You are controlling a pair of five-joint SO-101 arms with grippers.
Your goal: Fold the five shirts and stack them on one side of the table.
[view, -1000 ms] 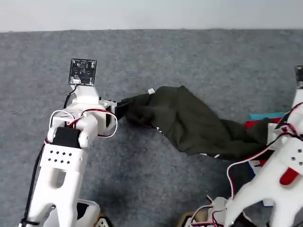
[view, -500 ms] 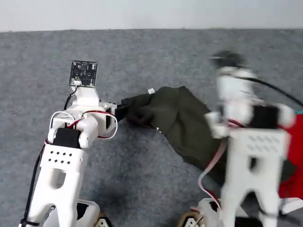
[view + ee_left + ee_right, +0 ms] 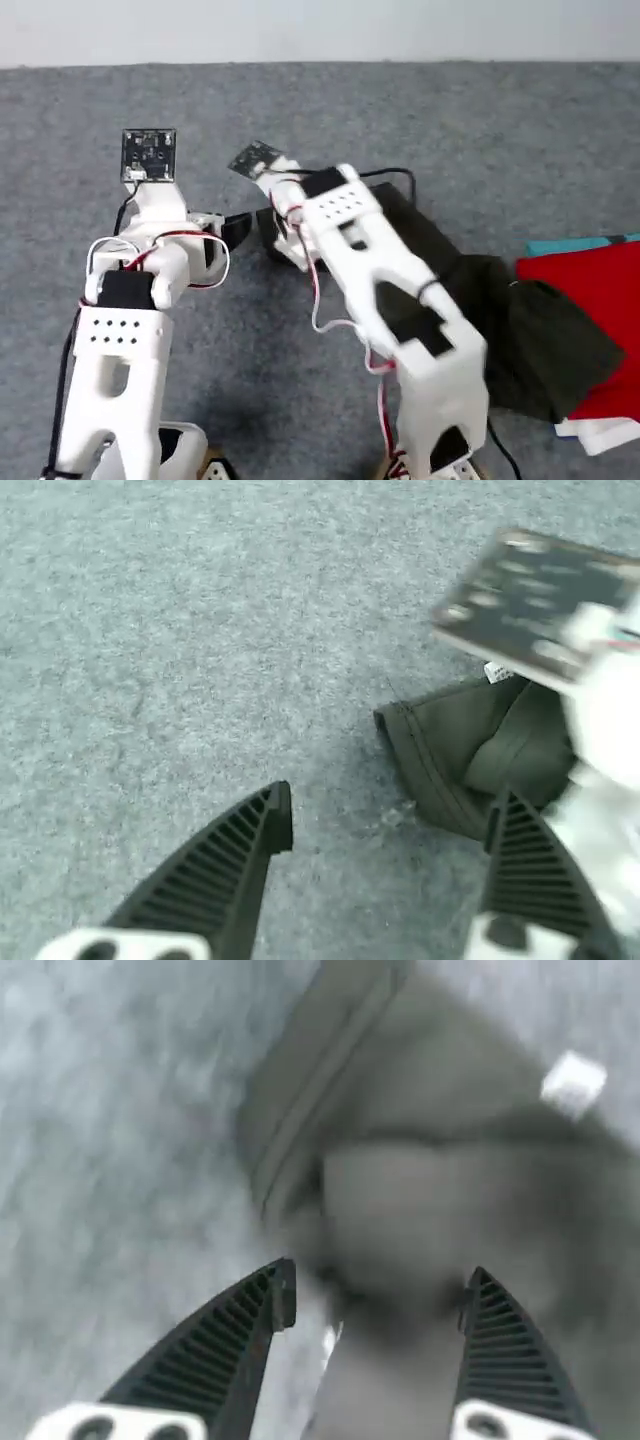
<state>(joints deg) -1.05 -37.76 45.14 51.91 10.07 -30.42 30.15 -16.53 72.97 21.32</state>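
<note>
Left claw [image 3: 392,810] & right claw [image 3: 380,1280] both wide open, empty, at collar of crumpled olive shirt [image 3: 540,345]; it's unfolded; red shirt [image 3: 590,290] w/ others heaped at counter [image 3: 450,110] edge.

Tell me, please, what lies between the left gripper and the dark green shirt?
Bare grey table covering: the left wrist view shows the left gripper, fingers open, just short of the dark green shirt, with nothing between them.

Soft matt cloth on the dark shirt [image 3: 540,340], rough grey felt for the table cover [image 3: 500,130], smooth white plastic on the arms [image 3: 115,380].
</note>
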